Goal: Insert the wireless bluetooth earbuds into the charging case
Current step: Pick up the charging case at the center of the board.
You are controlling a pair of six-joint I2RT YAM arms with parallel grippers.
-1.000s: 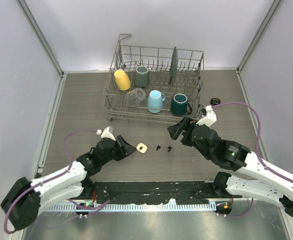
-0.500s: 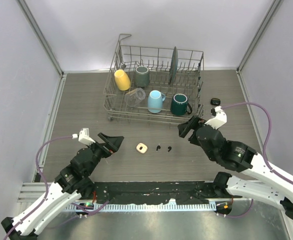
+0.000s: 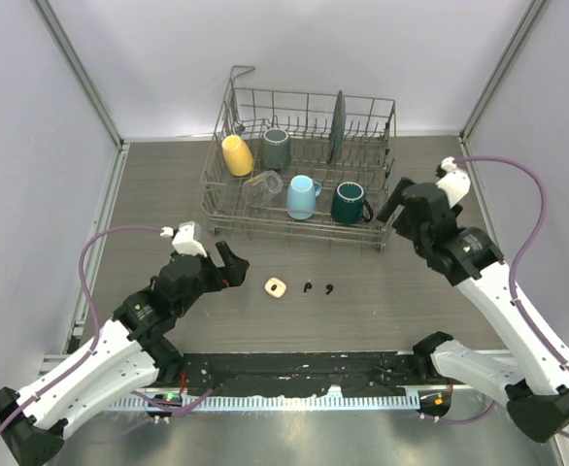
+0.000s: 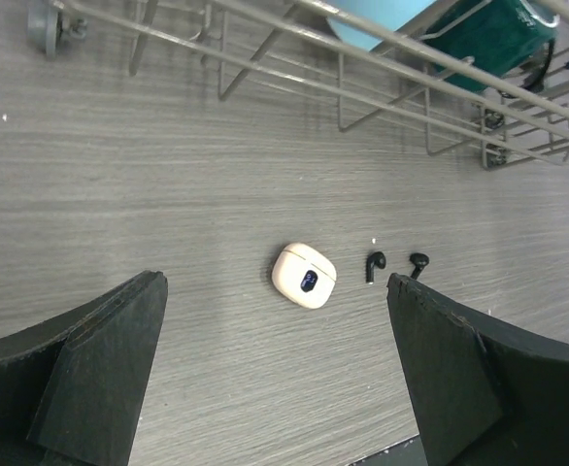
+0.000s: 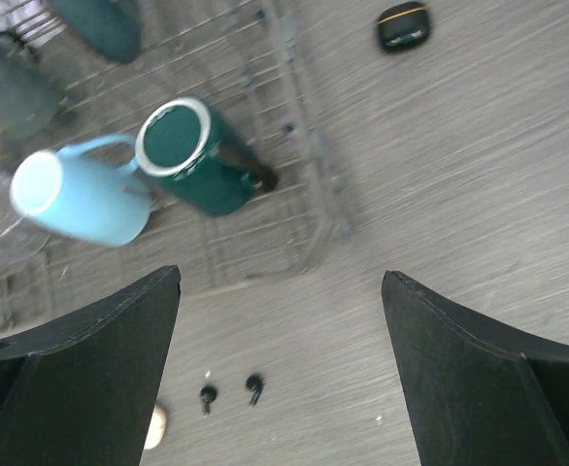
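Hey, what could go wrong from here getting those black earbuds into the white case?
The two tiny black stemmed earbuds lie close together, so the wide-open left hand could knock one while picking the other. The cream-white oval case sits loose on the grey wood-grain table and may slide when pushed.

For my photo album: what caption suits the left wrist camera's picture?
Open left gripper hovers above a cream charging case and two black earbuds, near a dish rack.
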